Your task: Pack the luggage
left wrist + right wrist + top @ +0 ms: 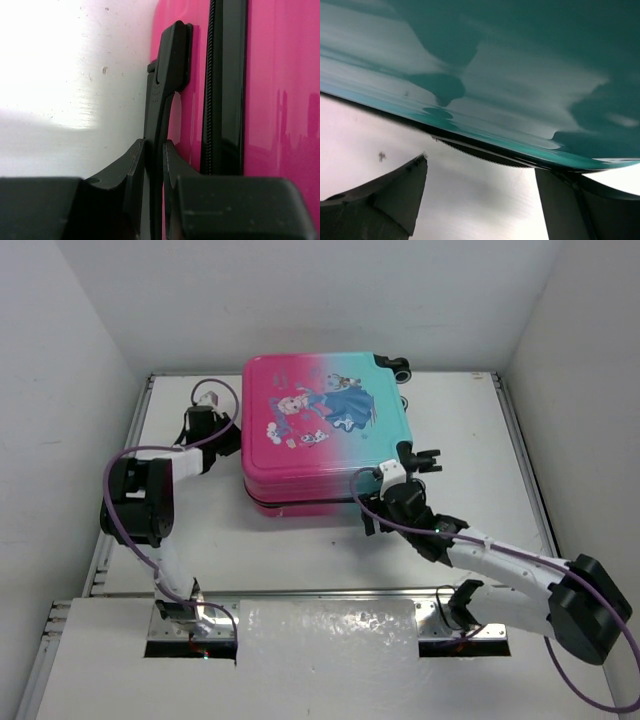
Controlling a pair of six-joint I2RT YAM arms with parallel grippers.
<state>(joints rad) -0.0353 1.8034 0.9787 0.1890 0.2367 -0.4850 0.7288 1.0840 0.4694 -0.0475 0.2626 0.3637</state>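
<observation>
Your left pincer (154, 145) is clenched on a thin black plastic handle strip (167, 65). The strip stands off the pink side wall of the small hard-shell suitcase (320, 430), which fades from pink to teal and carries a cartoon princess print. You hold it on the side facing the left edge of the white table (480, 440), just beside the black zipper seam (211, 75). I judge that this grip braces the case against sliding. The suitcase lies flat with its printed side up, near the middle of the table's far edge, wheels toward the far right corner. Your right pincer (481, 167) is released. Its fingers are spread wide at the teal corner closest to the table's near and right edges, with the seam running past them and nothing gripped. It looks placed there to work the seam while your other side steadies the shell.
</observation>
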